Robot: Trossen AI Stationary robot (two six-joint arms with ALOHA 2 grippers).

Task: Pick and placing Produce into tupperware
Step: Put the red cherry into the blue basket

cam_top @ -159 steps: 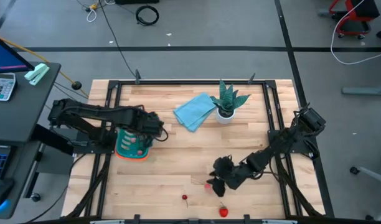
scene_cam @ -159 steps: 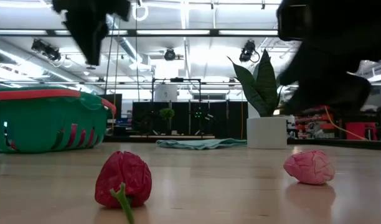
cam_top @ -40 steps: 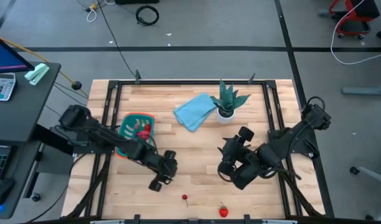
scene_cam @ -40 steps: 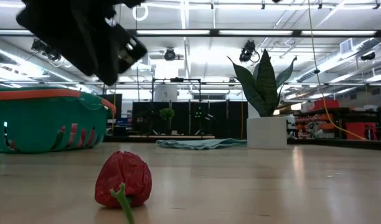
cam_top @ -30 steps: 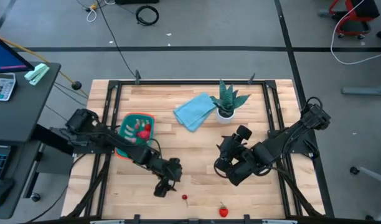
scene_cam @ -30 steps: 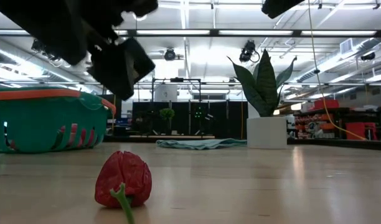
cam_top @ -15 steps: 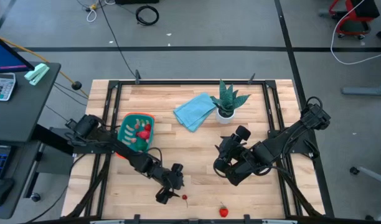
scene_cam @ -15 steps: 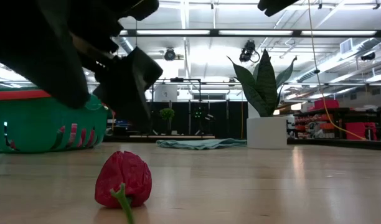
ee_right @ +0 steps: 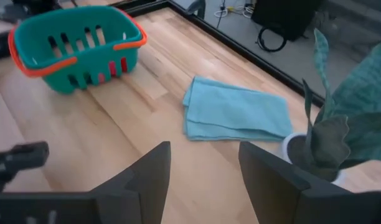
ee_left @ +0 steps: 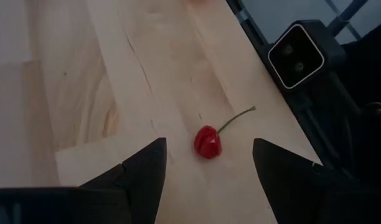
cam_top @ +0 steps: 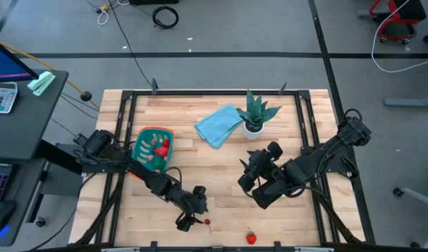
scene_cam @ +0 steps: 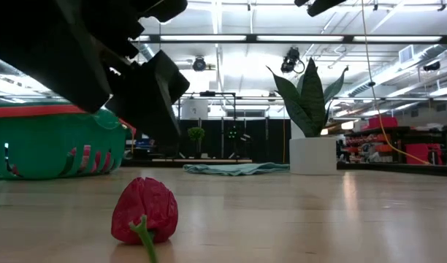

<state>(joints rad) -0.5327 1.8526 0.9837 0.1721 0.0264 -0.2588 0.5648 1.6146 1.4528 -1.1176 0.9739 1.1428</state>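
- Change since the earlier frames: the left arm has reached away from the tupperware [cam_top: 152, 150] toward the table's near edge; over the last half second it has barely shifted. The right arm has lifted off the table, and the pink piece that lay beside it is no longer on the wood.
- Left gripper [cam_top: 193, 221]: low over the table [cam_top: 221, 171], near the near edge, just beside a small red cherry-like piece with a thin stem [cam_top: 208, 222]. In the left wrist view, that piece [ee_left: 208, 142] lies on the bare wood between the two dark fingers [ee_left: 141, 168], which stand wide apart and touch nothing.
- Right gripper [cam_top: 246, 180]: raised above the table's right half, in front of the potted plant [cam_top: 254, 114]. In the right wrist view its fingers [ee_right: 150, 177] are spread with nothing between them.
- Tupperware: at the table's left side, teal with an orange rim; red and pink produce pieces [cam_top: 158, 146] lie inside it. The right wrist view shows it [ee_right: 75, 45] beyond the light blue folded cloth [ee_right: 237, 111].
- Other produce: a red strawberry-like piece with green top [cam_top: 251, 238] lies at the near edge, right of the cherry-like piece and apart from it. In the low view, a red piece with a green stem [scene_cam: 144, 210] sits in the foreground.
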